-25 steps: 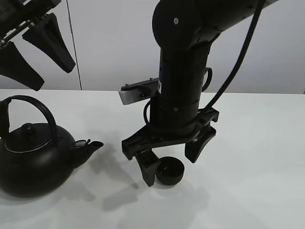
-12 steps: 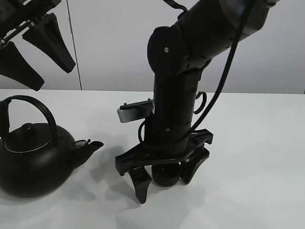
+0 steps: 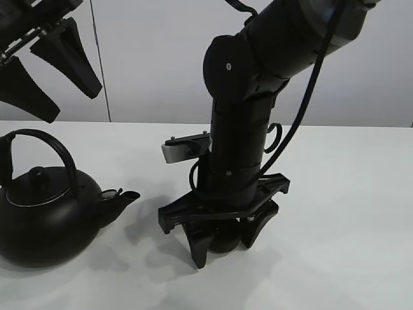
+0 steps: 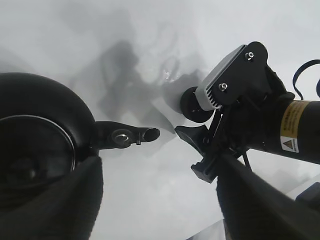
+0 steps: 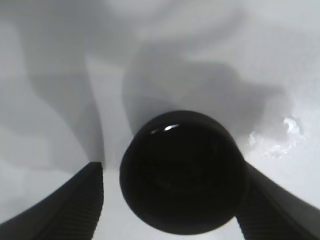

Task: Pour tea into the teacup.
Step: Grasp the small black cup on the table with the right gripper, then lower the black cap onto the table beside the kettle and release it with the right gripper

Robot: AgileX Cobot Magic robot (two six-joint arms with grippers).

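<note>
Small black teacup (image 3: pixel 223 239) on the white table (image 3: pixel 352 194), near centre, right tool (image 3: pixel 224 252) straddling it, jaws apart, left tool (image 3: pixel 55 81) high at far left, jaws apart, kettle (image 3: pixel 45 223) below.

The right arm (image 3: pixel 242 129) points straight down, right gripper (image 3: pixel 227 239) low with jaws spread — the left gripper (image 3: pixel 70 103) hangs high, fingers parted.

i see the teacup (image 3: pixel 222 240) as a small, round, matte-black bowl with no handle. it stands upright on the white table (image 3: pixel 348 194), at about four o'clock from the kettle's spout (image 3: pixel 126 196) and well apart from it. in the right wrist view its mouth faces up. the inside is dark with one small glint, and i cannot tell if tea is in it.
</note>
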